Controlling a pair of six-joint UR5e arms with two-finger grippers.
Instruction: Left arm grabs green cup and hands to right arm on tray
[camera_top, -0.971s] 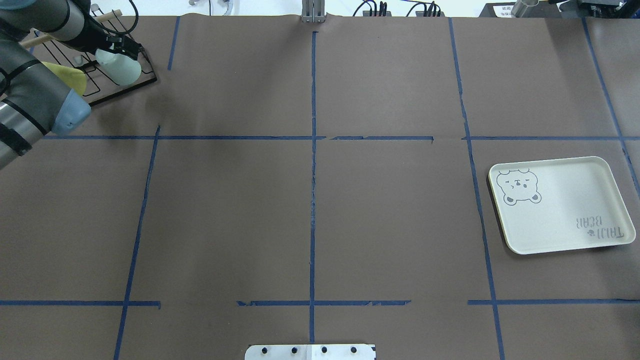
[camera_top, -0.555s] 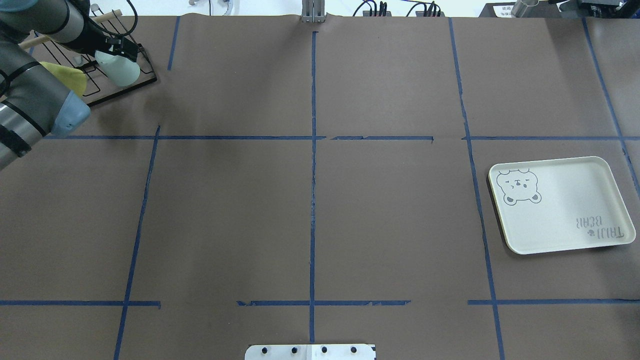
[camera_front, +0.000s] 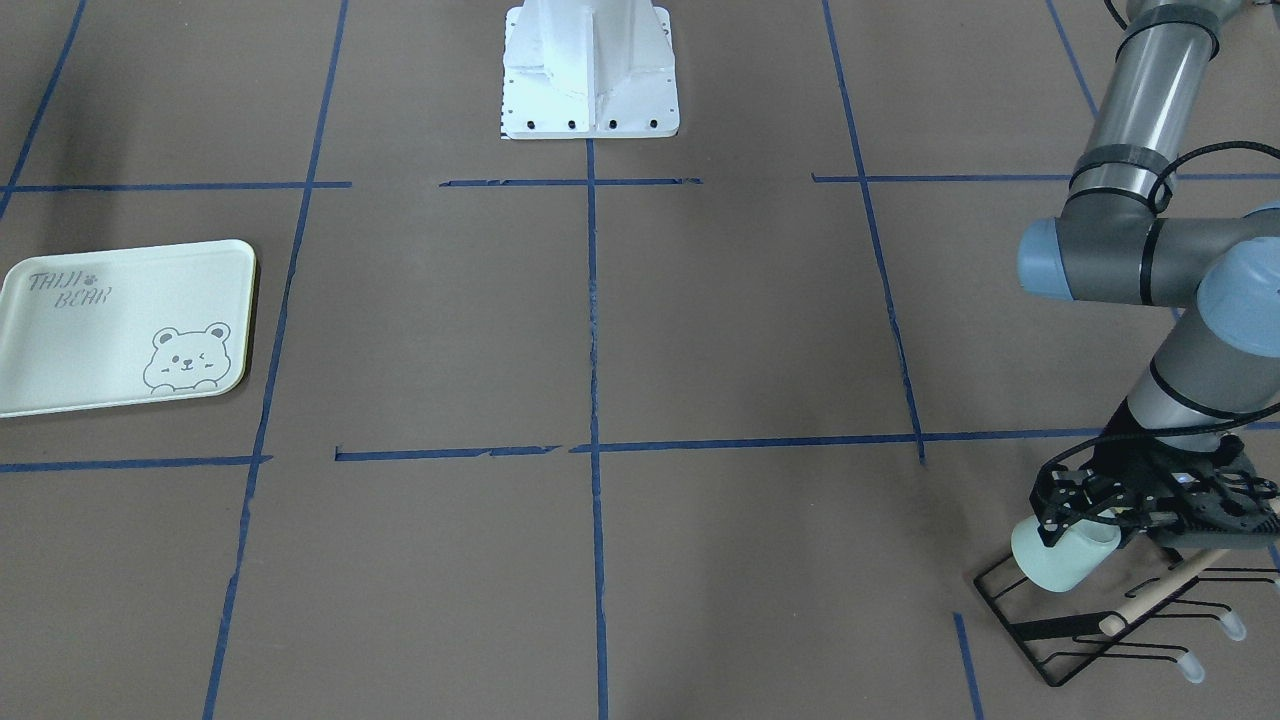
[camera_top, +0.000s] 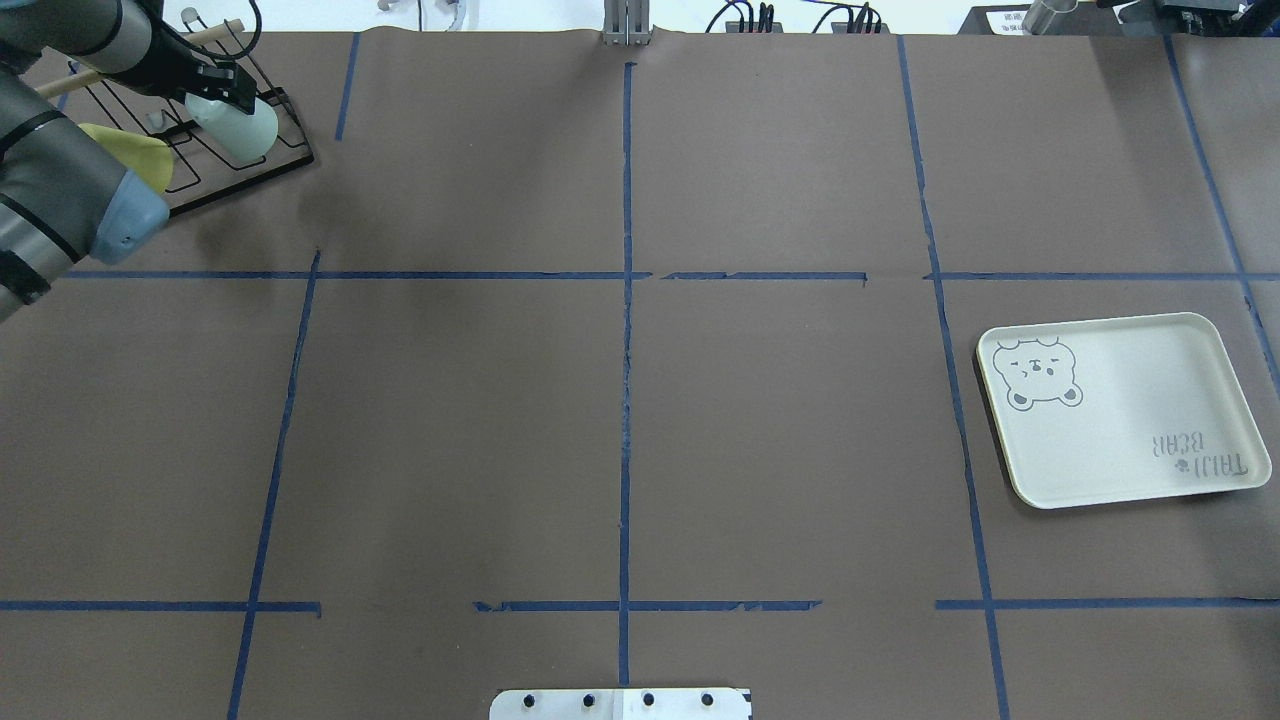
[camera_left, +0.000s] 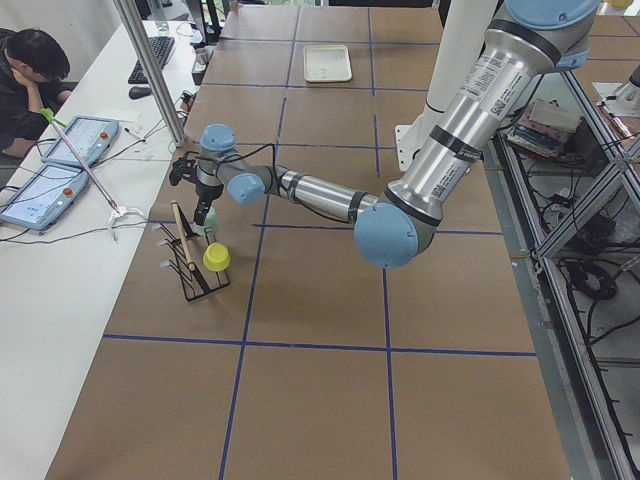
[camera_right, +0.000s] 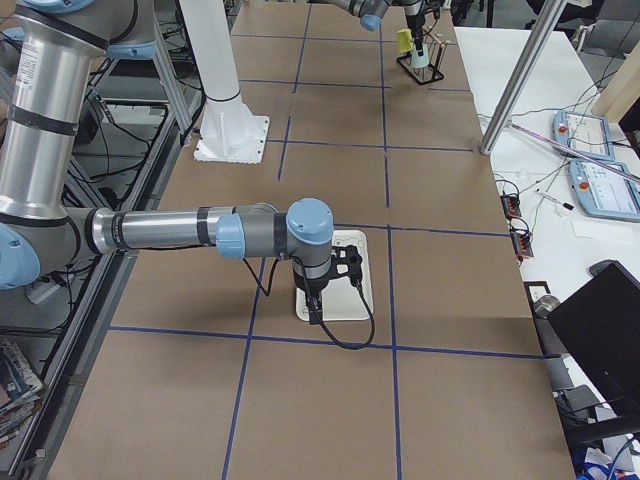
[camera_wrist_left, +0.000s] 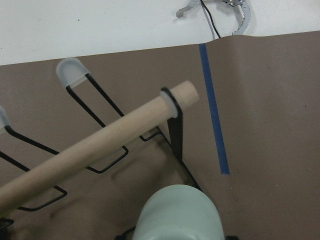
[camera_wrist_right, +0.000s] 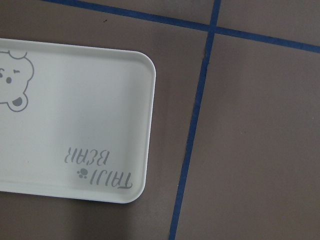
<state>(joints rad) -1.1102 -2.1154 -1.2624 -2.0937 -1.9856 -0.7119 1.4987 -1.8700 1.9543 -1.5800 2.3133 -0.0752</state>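
Note:
The green cup (camera_top: 243, 130) lies tilted over the black wire rack (camera_top: 262, 172) at the table's far left corner. My left gripper (camera_top: 224, 92) is shut on its rim end; the front view shows the fingers on both sides of the cup (camera_front: 1060, 560). The left wrist view shows the cup's base (camera_wrist_left: 180, 215) just below the camera. The tray (camera_top: 1120, 410) lies bare at the right. My right gripper (camera_right: 318, 300) hangs over the tray (camera_wrist_right: 75, 125); it shows only in the exterior right view, so I cannot tell whether it is open or shut.
A yellow cup (camera_top: 140, 155) sits on the rack beside the green one. A wooden dowel (camera_wrist_left: 100, 140) runs across the rack's top. The robot's white base (camera_front: 590, 70) stands at the near table edge. An operator (camera_left: 25, 75) sits beyond the far edge.
My left gripper has moved a little toward the table's far edge with the green cup in it. The left arm's elbow has drawn back to the left. The tray has not moved.

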